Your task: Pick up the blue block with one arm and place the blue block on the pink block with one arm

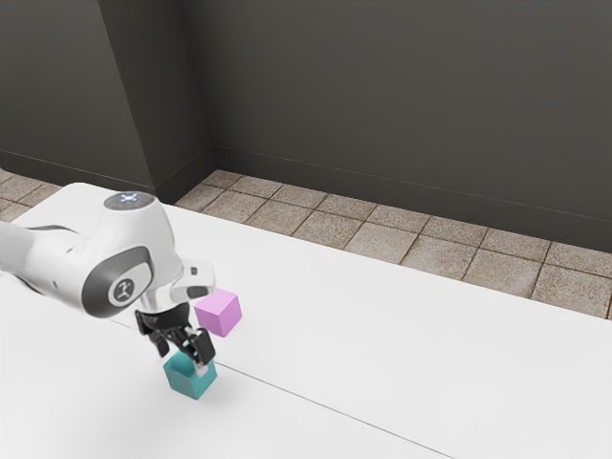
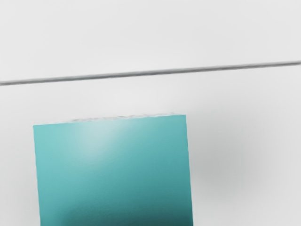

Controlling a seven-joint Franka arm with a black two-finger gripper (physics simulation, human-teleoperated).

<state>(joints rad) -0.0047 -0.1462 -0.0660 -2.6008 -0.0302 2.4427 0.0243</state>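
The blue block (image 1: 190,378), teal in colour, sits low at the table's near side, just short of a thin dark seam line (image 1: 287,390). My gripper (image 1: 184,355) comes straight down on it, and its black fingers (image 1: 200,348) are still open at the block's top, so it is not yet shut on the block. The block is still on the table. The pink block (image 1: 219,314) stands on the table just behind the gripper, slightly toward the exterior view's right, untouched. In the wrist view the blue block's top face (image 2: 113,174) lies right under my hand.
The white table (image 1: 402,325) stretches wide toward the exterior view's right. The seam line (image 2: 150,73) runs across the table just past the blue block. A tiled floor (image 1: 430,239) and dark walls lie beyond the table's far edge.
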